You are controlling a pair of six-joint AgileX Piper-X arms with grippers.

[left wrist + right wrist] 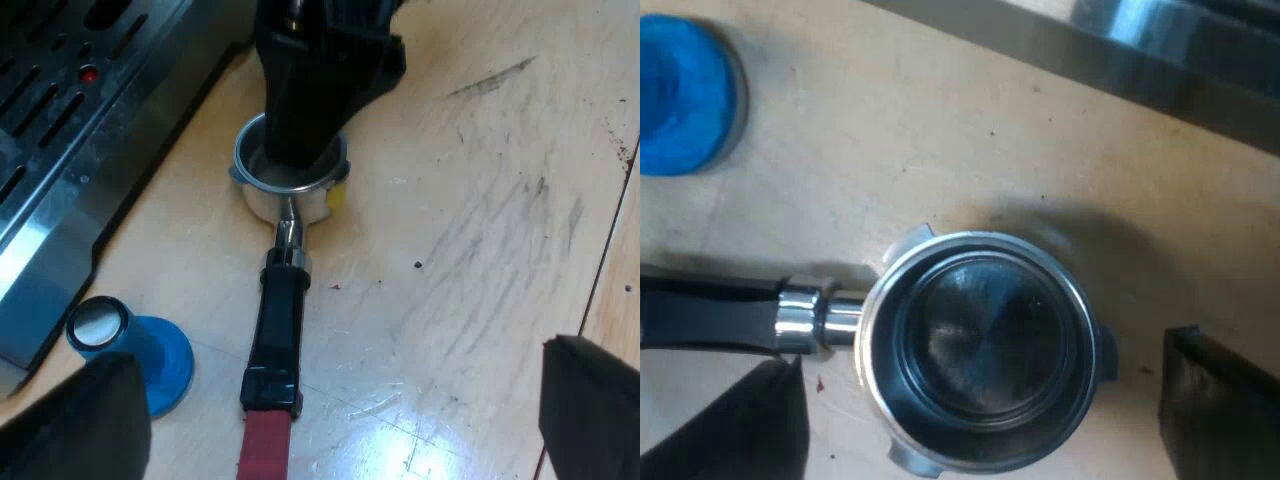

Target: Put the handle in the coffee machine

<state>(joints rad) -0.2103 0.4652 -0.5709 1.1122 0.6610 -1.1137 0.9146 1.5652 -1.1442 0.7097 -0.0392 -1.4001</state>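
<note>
**Not yet locked in**

The espresso machine (70, 130) stands just beside the holder (285, 205), which lies loose on the table (480, 200). Both tools are spread: right tool (980, 405) over the basket (980, 345), left tool (335, 400) over the handle (280, 320). Best pinch the handle squarely, basket level.

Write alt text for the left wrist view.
A metal holder with a dark, red-ended handle lies on a table, the right gripper hanging over its basket. A blue tamper sits beside the espresso machine; the open left gripper hovers near the handle's red end.
</note>
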